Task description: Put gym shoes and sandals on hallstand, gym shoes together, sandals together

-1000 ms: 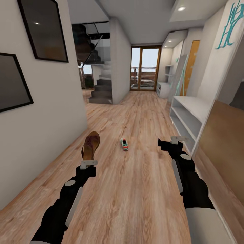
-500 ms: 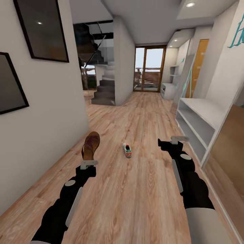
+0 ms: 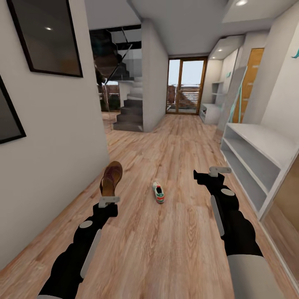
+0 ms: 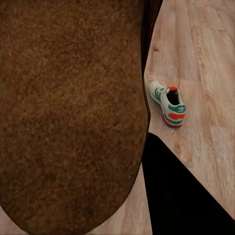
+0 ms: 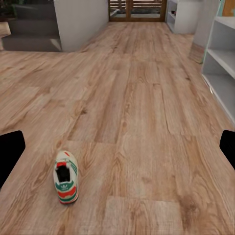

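My left gripper [image 3: 109, 201] is shut on a dark brown sandal [image 3: 111, 178], held above the corridor floor [image 3: 174, 232] near the left wall. In the left wrist view the sandal's tan footbed [image 4: 73, 112] looms very close. One white gym shoe [image 3: 158, 192] with green stripes and a red-orange heel lies on the planks between my two arms, a little ahead of both grippers; it appears as the gym shoe [image 4: 169, 104] and the gym shoe [image 5: 66, 177] in the wrist views. My right gripper [image 3: 220, 170] stands open and holds nothing. The white hallstand [image 3: 257, 155] runs along the right wall.
The left wall [image 3: 54, 137] with dark framed pictures [image 3: 45, 37] is close to my left arm. Stairs [image 3: 131, 112] and a glass door [image 3: 186, 85] lie at the corridor's far end, beside a white cabinet [image 3: 211, 113]. A wooden panel [image 3: 286, 207] follows the hallstand.
The whole head view has shifted: the hallstand has slid rightward and the gym shoe sits lower and nearer, so the camera moved. Both arms keep their pose, sandal still held.
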Tool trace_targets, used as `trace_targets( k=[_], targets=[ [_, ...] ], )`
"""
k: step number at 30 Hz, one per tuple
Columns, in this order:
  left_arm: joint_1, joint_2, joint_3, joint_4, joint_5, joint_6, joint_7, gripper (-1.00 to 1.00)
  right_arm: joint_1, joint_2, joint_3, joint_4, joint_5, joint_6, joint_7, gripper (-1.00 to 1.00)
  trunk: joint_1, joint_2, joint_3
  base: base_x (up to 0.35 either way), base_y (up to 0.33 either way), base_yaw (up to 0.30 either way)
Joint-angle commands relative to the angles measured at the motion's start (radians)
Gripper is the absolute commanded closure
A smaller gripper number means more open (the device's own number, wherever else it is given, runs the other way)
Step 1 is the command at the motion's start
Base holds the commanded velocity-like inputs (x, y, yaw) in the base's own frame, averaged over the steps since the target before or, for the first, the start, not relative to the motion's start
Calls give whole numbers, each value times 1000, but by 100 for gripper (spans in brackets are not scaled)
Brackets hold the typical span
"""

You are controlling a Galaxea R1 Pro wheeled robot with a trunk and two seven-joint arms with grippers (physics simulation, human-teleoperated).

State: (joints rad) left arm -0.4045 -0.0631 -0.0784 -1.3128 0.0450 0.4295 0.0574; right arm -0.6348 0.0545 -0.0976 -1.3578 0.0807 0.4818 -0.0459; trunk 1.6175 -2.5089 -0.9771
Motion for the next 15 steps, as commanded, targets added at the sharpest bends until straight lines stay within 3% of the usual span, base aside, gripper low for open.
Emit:
trace_targets(
  k=[1,15],
  targets=[
    [0,0,-1,-2,1,6,4,100,0,1,-1,-1,8,6,1,-100,0,0,0,343,0,1],
    [0,0,-1,-1,2,6,4,100,-1,1,-1,-1,8,6,1,-100,0,0,9,343,1,14]
  ],
)
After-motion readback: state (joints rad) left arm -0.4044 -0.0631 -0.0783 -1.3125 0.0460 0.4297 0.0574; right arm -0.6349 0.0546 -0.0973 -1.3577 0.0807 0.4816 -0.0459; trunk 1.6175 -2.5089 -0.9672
